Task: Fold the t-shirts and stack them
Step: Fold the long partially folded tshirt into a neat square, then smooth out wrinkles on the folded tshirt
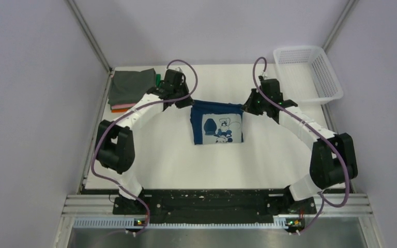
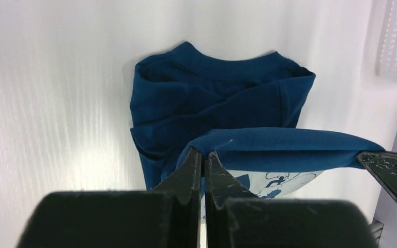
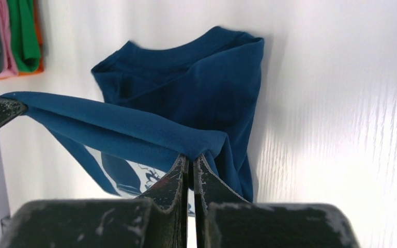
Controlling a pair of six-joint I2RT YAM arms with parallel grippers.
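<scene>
A navy blue t-shirt with a pale cartoon print hangs stretched between both grippers above the middle of the white table. My left gripper is shut on its left upper corner, and the taut folded edge runs off to the right. My right gripper is shut on the other corner of the same navy t-shirt. The collar end lies flat on the table beyond the jaws. A stack of folded shirts, grey on top with pink, orange and green below, sits at the far left corner.
A white mesh basket stands at the far right corner, tilted against the wall. The folded stack shows at the upper left of the right wrist view. Grey walls close in the table on both sides.
</scene>
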